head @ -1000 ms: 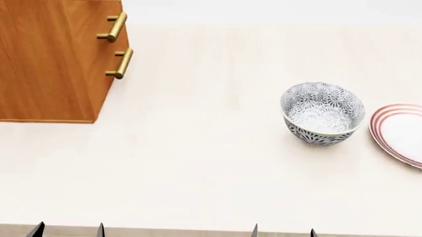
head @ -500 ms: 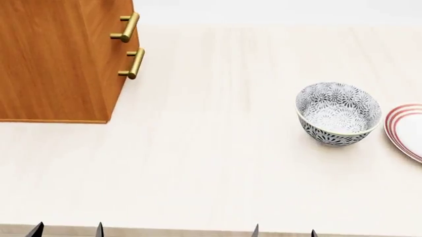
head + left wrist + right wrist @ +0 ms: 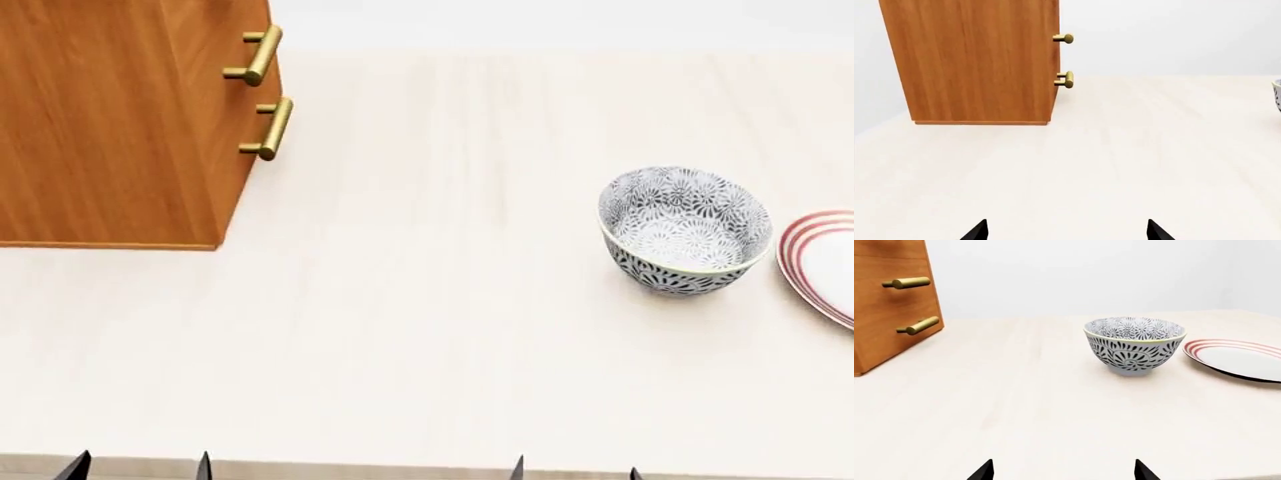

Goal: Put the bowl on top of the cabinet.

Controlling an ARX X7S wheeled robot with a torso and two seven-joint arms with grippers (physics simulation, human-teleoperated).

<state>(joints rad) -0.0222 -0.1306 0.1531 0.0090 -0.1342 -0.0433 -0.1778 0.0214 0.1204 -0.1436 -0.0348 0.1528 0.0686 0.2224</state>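
Nothing has moved in the last half second; before that my view swung a little left, which slid the whole scene rightward and then settled. I read that as the framing being done, with the reach for the bowl not yet begun.

The table (image 3: 441, 330) is pale wood and carries everything. The cabinet (image 3: 107, 130) stands at its far left corner, orange-brown, with two brass handles (image 3: 260, 55) showing on its front; its top is out of my head view, so I cannot check the landing spot from here. The plate (image 3: 821, 265) with red rings lies at the right edge, just beside the bowl.

The bowl (image 3: 685, 230) sits upright on the table's right side, well apart from the cabinet. It is deep and round, with a dense grey-black floral pattern inside and out and a small foot, and it looks empty.

The left end effector (image 3: 1066, 231) and right end effector (image 3: 1064, 471) both hang at the near edge, fingers spread, holding nothing. The right one faces the bowl directly, so I judge it the natural arm for the pick.
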